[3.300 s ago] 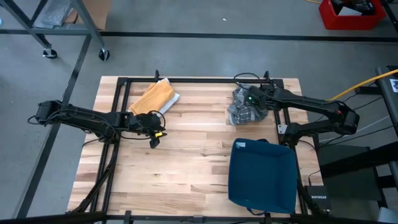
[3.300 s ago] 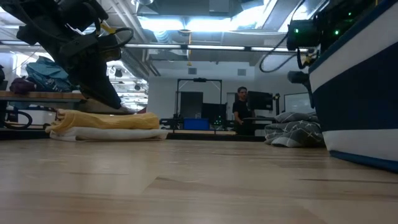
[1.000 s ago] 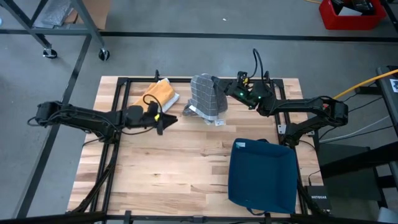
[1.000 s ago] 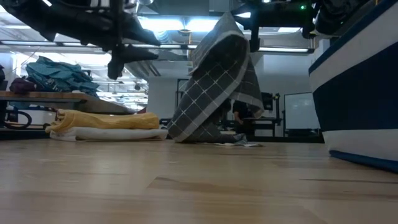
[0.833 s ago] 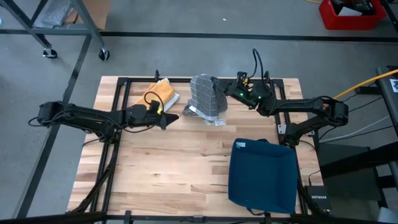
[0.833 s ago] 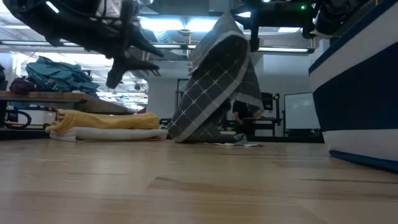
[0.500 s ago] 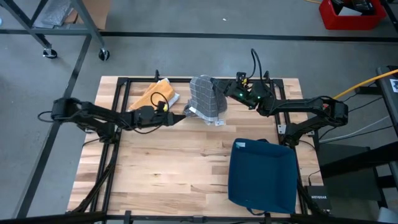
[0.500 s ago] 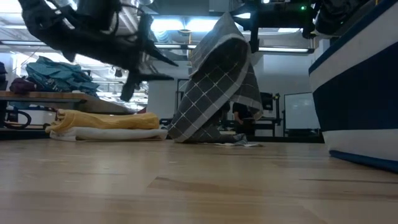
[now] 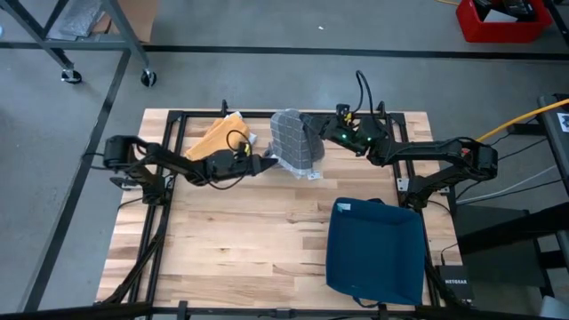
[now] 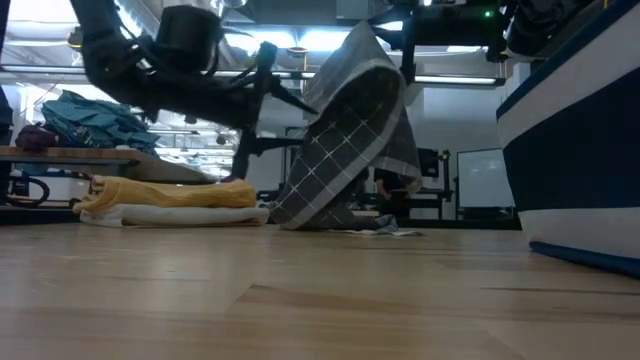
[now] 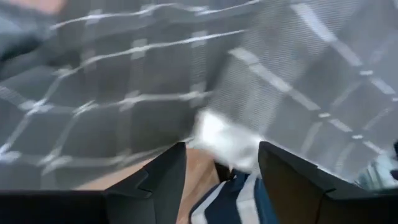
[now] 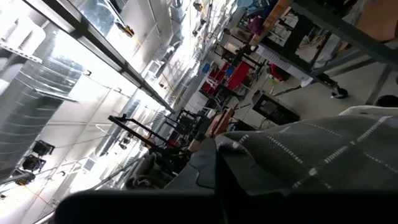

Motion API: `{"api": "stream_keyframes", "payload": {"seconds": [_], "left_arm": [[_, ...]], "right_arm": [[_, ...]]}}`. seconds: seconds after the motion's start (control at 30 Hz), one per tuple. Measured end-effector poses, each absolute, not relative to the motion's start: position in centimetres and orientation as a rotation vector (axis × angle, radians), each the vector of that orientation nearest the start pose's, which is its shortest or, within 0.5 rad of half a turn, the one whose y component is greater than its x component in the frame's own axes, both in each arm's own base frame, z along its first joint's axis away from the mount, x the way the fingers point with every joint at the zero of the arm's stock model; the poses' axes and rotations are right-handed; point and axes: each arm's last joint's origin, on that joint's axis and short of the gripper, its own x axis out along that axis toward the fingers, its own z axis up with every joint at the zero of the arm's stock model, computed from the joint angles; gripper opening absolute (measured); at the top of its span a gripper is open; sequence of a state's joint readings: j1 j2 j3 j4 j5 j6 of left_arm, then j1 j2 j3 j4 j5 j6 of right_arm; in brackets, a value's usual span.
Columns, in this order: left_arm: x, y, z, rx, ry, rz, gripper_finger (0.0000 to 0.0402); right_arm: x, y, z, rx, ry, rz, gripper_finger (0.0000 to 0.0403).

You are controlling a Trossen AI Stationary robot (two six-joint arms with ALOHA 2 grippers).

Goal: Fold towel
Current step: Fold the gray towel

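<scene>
A grey checked towel (image 9: 296, 142) (image 10: 345, 140) hangs at the table's far middle, and my right gripper (image 9: 320, 128) (image 12: 214, 165) is shut on its top. My left gripper (image 9: 269, 162) (image 11: 221, 149) stands open at the towel's lower left edge. A white label (image 11: 227, 142) on the towel lies just ahead of its fingertips, and I cannot tell whether they touch the cloth. A folded yellow towel (image 9: 222, 135) (image 10: 170, 198) lies flat at the far left. My right gripper holds the grey towel by its uppermost part (image 12: 261, 146) between its shut fingers, coming level from the table's right side. How many layers it has I cannot tell. The towel hangs slack below it like a tent, its lower end (image 10: 320, 214) resting on the table.
A dark blue bin (image 9: 375, 249) (image 10: 575, 150) stands at the near right. A black frame (image 9: 267, 114) runs along the table's far edge. Bare wood (image 9: 240, 240) fills the near left and middle. A person (image 10: 385, 185) stands in the room far behind.
My left gripper has moved toward the table's right edge, from beside the yellow towel to the hanging grey towel's lower left edge. My right gripper has risen and lifted the grey towel from a heap on the table.
</scene>
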State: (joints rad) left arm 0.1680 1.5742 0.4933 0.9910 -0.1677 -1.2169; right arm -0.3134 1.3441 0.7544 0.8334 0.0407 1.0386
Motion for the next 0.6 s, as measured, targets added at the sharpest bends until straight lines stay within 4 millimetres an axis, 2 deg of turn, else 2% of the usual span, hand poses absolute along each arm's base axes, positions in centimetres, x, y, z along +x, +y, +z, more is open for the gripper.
{"api": "stream_keyframes", "payload": {"seconds": [0.17,0.37,0.47,0.6], "left_arm": [[29.1,5.7,18.6,-1.093,-0.157,0.333,0.0194],[29.1,6.6,18.3,-1.087,-0.133,0.386,0.0185],[29.0,6.8,17.9,-1.085,-0.095,0.417,0.0158],[29.0,6.8,17.6,-1.031,-0.065,0.435,0.0099]], "right_arm": [[27.7,-9.1,29.7,0.990,-0.388,-0.192,0.0003],[27.7,-9.1,29.6,0.991,-0.384,-0.194,0.0003],[27.7,-9.1,29.6,0.991,-0.384,-0.194,0.0003],[27.7,-9.1,29.6,0.991,-0.384,-0.194,0.0003]]}}
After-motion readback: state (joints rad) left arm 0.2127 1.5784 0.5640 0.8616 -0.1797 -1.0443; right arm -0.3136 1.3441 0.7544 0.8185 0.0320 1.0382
